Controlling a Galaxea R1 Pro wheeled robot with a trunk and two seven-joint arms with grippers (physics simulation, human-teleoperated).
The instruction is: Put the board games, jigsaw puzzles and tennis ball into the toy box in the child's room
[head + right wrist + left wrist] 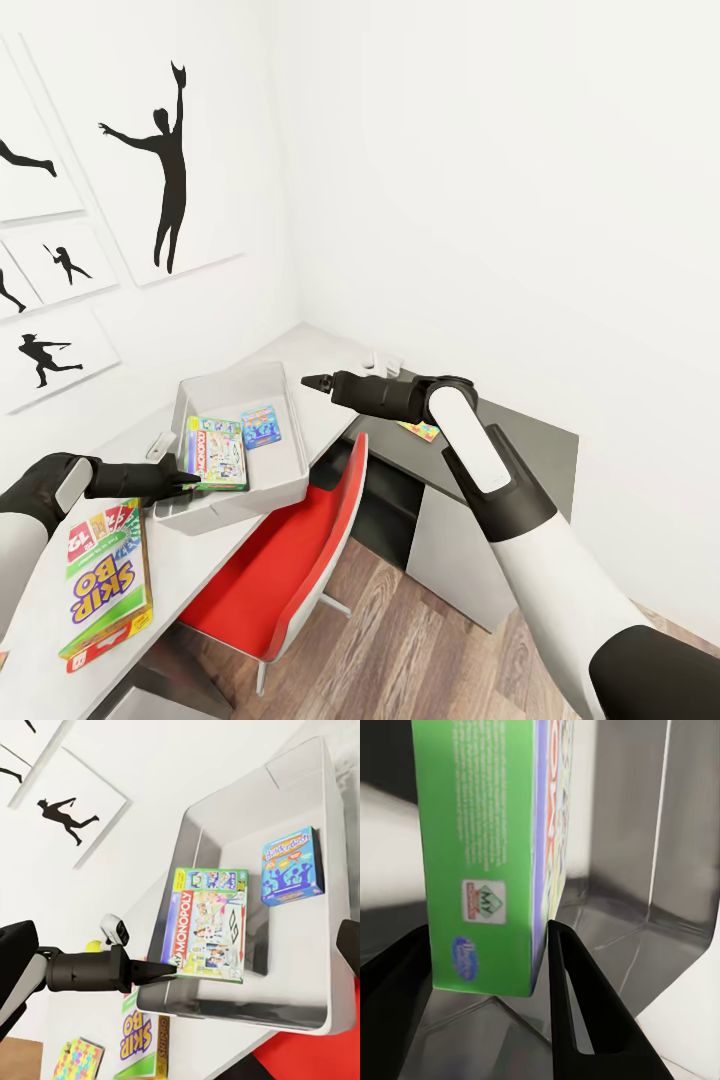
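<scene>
resting between left fingers: monopoly box, inside toy box.

**Three cameras, one shared bin**

My head camera looks down and forward into the room's corner, taking in both arms, the table and the toy box at middle range, with the red chair below.

My left wrist camera sits very close, looking along its fingers at the green edge of the Monopoly box, with the bin's pale wall behind.

My right wrist camera hangs well above the toy box, facing down into it from farther off, and catches the left gripper reaching in.

All three views share the bin and the Monopoly box.
</scene>
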